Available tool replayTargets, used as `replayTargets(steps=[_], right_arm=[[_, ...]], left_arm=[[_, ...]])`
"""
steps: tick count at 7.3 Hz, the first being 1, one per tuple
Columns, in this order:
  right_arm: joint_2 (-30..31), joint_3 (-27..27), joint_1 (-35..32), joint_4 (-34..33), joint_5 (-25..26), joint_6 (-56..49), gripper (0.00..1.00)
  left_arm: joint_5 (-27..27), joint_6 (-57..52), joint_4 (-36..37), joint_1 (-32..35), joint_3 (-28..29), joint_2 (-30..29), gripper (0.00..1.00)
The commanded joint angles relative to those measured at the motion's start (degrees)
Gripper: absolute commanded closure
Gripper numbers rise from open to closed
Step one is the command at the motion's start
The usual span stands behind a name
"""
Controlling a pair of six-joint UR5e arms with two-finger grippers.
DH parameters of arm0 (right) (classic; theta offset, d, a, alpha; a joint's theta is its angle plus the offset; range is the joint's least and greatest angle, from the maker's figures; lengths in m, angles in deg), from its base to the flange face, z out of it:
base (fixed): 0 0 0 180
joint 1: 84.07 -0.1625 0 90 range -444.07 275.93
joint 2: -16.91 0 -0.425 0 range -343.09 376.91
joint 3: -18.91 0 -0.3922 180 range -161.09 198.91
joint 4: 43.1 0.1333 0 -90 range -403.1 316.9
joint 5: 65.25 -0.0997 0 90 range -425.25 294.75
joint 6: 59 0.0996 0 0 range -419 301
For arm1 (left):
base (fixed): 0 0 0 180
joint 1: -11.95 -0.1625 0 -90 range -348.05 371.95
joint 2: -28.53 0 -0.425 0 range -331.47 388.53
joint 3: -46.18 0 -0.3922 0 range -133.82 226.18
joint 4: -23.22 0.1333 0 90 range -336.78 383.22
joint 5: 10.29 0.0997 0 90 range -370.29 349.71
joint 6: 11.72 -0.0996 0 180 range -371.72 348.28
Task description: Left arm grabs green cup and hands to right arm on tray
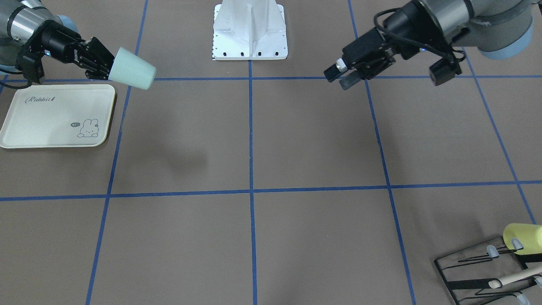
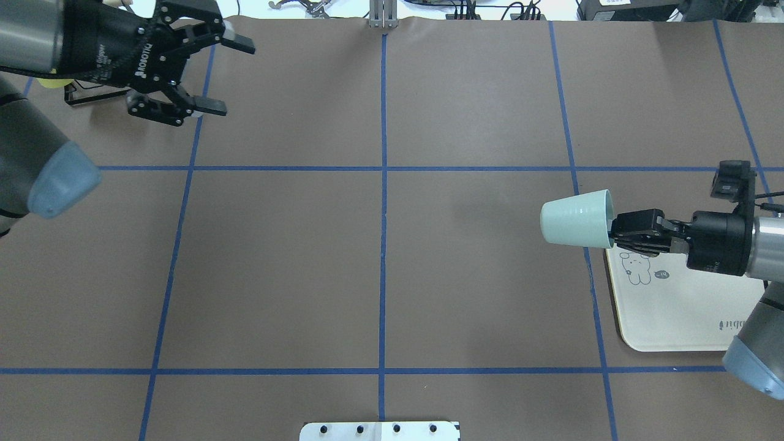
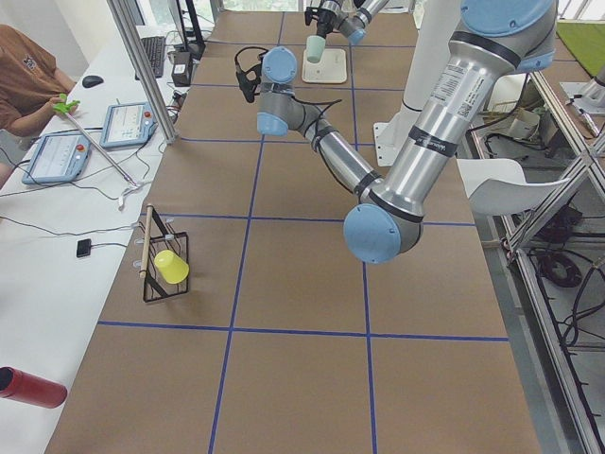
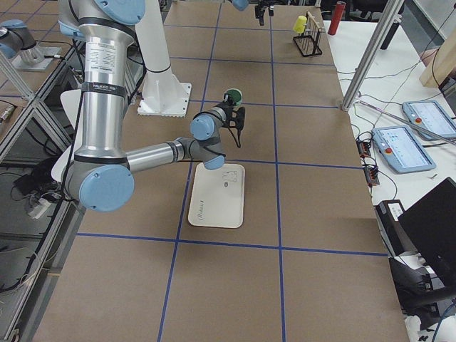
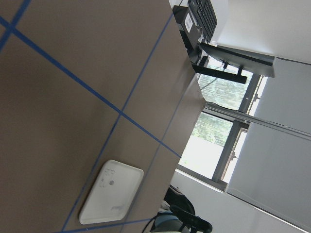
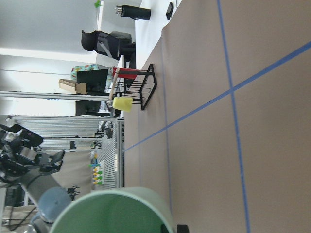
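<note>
The brown table (image 2: 380,245), gridded with blue tape lines (image 2: 383,184), ran from the white base plate (image 1: 250,31) to the operators' desk (image 3: 57,236). At a far corner stood the black wire rack (image 1: 478,271) with a yellow cup (image 1: 523,238), and well away from it hung the left gripper (image 2: 229,78), jaws spread wide. Well apart, across the table's middle, the right gripper (image 2: 614,231) clamped the rim of the green cup (image 2: 576,218), held sideways in the air just off the tray (image 1: 55,118).

overhead and front cameras face each other; both show the tray (image 1: 51,123).
</note>
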Motion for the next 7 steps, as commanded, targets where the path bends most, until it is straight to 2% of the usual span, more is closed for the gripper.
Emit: replayTargets(steps=[1, 3, 5, 7], right_arm=[[4.1, -0.5, -2.9, -10.0, -1.6, -8.9, 1.00], [5.5, -0.6, -9.2, -22.2, -7.4, -19.4, 1.00], [8.3, -1.4, -12.7, -29.7, -11.3, -24.5, 1.00], [11.4, -6.8, -13.7, -46.4, -11.7, -34.3, 1.00]], left_arm=[[-1.4, -7.8, 0.9, 3.6, -0.6, 5.7, 0.00], [-1.4, -9.4, 2.6, 4.2, -0.7, 6.2, 0.00], [-1.4, -9.4, 2.7, 4.3, -0.7, 6.3, 0.00], [-1.4, -9.4, 2.7, 4.4, -0.8, 6.3, 0.00]])
